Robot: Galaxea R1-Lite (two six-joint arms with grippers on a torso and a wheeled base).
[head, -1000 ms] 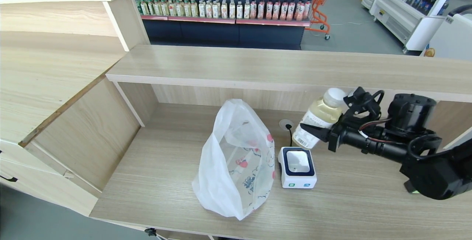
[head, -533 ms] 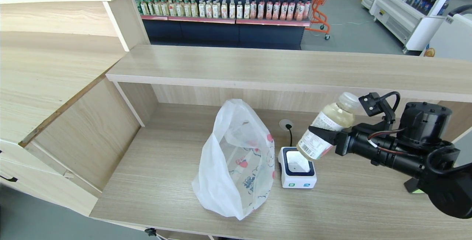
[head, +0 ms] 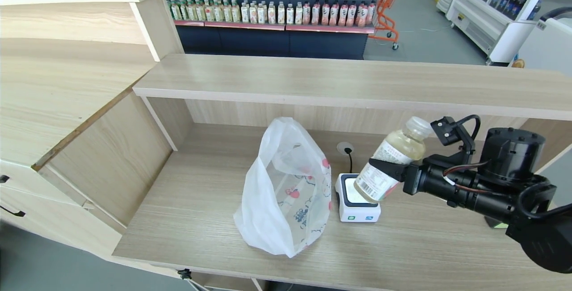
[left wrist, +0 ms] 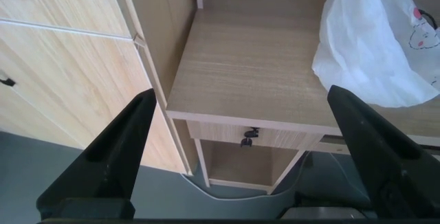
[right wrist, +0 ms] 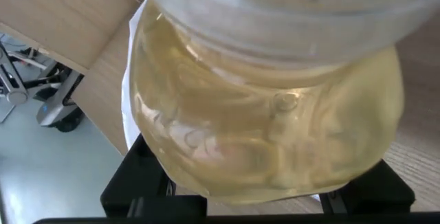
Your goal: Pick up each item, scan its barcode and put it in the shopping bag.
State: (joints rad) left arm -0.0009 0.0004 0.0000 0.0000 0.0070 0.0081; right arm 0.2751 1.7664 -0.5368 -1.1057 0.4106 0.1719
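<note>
The bottle (head: 391, 159) of pale yellow drink hangs tilted right over the scanner (head: 357, 212), its bottom end low above the scanner's glass and its white cap pointing up and back. The right fingers (head: 386, 169) are shut tight around the bottle's label, coming in from the scanner's right side. The white shopping bag (head: 286, 188) stands open just beside the scanner on its left, both on the wooden table (head: 201, 219). The left fingers (left wrist: 110, 162) are spread wide and hold nothing, well apart from the scanner, past the bag, by the table's front edge.
</note>
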